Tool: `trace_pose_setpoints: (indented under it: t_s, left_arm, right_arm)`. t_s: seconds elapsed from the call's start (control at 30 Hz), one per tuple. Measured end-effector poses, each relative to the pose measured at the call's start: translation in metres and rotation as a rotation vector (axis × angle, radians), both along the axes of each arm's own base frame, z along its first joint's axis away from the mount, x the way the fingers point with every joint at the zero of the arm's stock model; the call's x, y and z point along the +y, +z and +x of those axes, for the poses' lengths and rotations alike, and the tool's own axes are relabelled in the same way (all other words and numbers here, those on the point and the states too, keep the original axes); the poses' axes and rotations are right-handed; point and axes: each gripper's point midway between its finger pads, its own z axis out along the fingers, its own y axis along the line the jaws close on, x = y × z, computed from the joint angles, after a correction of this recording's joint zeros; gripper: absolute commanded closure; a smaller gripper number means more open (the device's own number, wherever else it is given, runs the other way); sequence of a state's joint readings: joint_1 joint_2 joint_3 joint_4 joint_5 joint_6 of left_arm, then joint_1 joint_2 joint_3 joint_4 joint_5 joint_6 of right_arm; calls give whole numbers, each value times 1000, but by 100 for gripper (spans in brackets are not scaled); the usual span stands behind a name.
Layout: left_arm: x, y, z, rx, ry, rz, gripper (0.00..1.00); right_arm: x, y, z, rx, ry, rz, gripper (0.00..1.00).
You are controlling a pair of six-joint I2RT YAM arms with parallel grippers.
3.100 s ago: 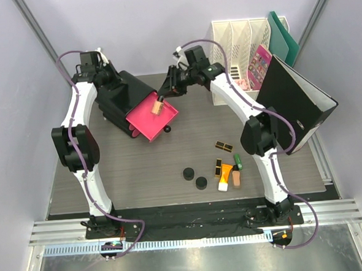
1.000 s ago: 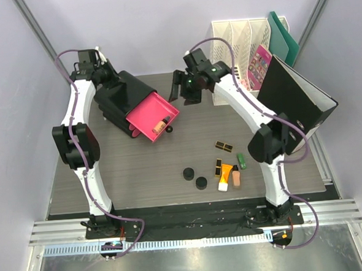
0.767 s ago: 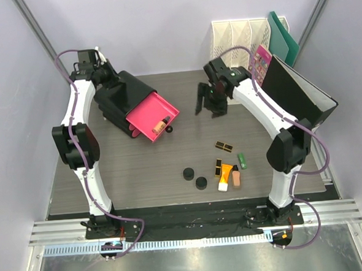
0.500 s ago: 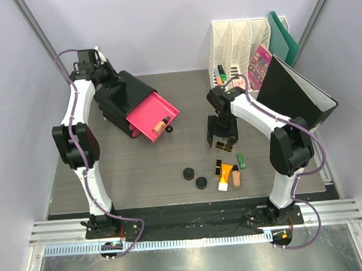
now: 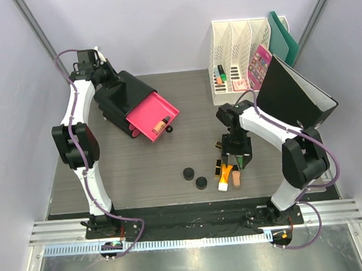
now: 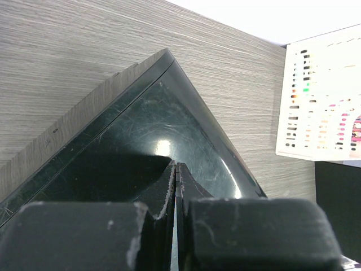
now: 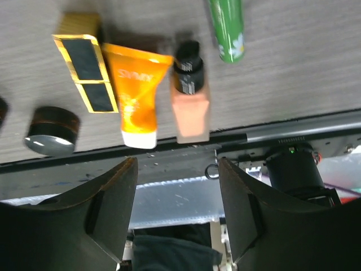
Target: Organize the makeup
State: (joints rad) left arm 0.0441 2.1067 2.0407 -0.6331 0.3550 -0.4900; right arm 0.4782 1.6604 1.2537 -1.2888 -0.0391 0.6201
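Hovering above the cluster of cosmetics at the lower right of the overhead view, the right end effector (image 5: 238, 161) has its jaws spread wide and nothing between them. In its wrist view, the peach square bottle with a black cap (image 7: 190, 100) lies nearly centred ahead of the fingers. The orange-and-white squeeze tube (image 7: 135, 101) touches the bottle on the left, with the black-and-gold rectangular case (image 7: 84, 63) beyond the tube. A black round compact (image 7: 52, 131) sits at the far left and the green tube (image 7: 227, 27) at the top. All of them rest on the grey wood-grain table (image 5: 140, 169) near its front edge. A second black round compact (image 5: 188, 174) lies just up and left of the first. This looks like the reach for the next item, probably the peach bottle. That calls for a straight descent with the jaws astride the bottle's narrow sides, without nudging the tube pressed against it. Further back, at upper left, the pink open drawer (image 5: 148, 118) of the black box (image 5: 122, 93) already holds another peach bottle (image 5: 162, 124), so it is the likely destination. The left end effector (image 6: 176, 168), closed tight and holding nothing, presses on the box's glossy top, seemingly bracing it. At the back right stand a white slotted file rack (image 5: 240, 40) and a black binder (image 5: 295, 101).
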Motion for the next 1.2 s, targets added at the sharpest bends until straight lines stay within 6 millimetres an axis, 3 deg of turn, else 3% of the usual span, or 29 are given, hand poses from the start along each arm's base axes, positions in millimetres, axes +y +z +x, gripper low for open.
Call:
trace_pose_setpoints:
  t_s: [0.3,0.57,0.63,0.73,0.77,0.87,1.07,1.2]
  left_arm:
    - [0,0,1,-2,-6,-8,100]
    - [0,0,2,-4,-7,-9,100]
    - [0,0,2,-5,-7,-9,100]
    - [0,0,2,-5,-7,-9,100]
    - [0,0,2,-5,-7,-9,100]
    - [0,0,2,-5,-7,-9,100]
    - [0,0,2,-5,-7,-9,100]
    - [0,1,2,-5,-7,-9,100]
  right_arm:
    - [-17,-29,-40,119,-23,-49,37]
    - [-11,-50,-39,104,-28,-13,43]
    - [-8,-56,-35,97,-29,-1,50]
    - [-5,-66,-30,94,-19,0,73]
    - [-5,-67,-31,99,-18,0,87]
    - [-6,-66,-31,101,-22,-5,99]
    - [-8,-65,-27,85,-10,-21,99]
    - [-7,-46,-2,7,16,-46,99]
